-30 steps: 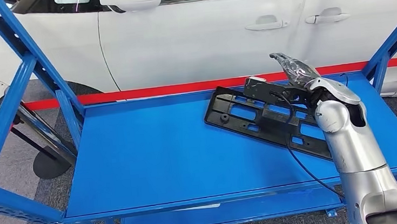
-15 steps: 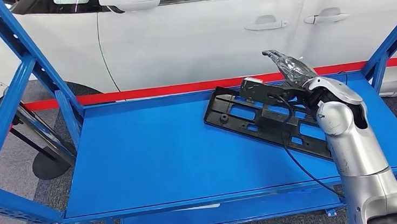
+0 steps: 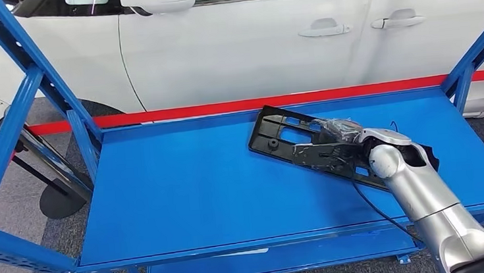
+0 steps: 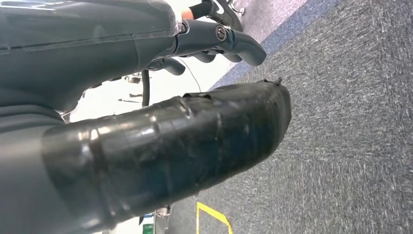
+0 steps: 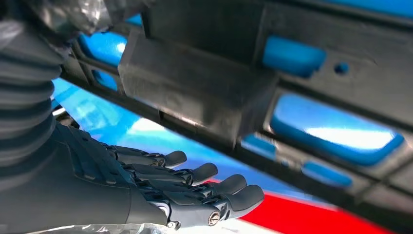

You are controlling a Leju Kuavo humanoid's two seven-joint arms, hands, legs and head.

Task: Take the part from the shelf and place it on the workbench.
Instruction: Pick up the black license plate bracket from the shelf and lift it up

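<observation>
The part [image 3: 320, 148], a long black plastic frame with rectangular cut-outs, is seen lying flat on the blue shelf [image 3: 185, 194], set diagonally from near the middle of the far edge toward the right near corner. It is not lifted; its full length appears to rest on the shelf deck.

The right hand [image 3: 332, 143] is positioned over the middle of the part. In the right wrist view the fingers [image 5: 204, 187] are seen extended and spread, apart from the part's underside and block-shaped boss, with nothing clamped between them. The thumb side is covered by a crinkled transparent wrap and its contact with the part cannot be determined. The grasp is therefore judged as not yet made.

The left hand [image 4: 160, 161] is seen hanging over grey carpet, with fingers extended and only slightly bent and nothing held.

Progress is judged as early: the approach to the part is made, while closing on it, lifting it off the shelf, carrying it and placing it on the workbench remain to be done. No workbench is identified in the head view. A white car [image 3: 250, 37] is parked beyond the far edge of the shelf.
</observation>
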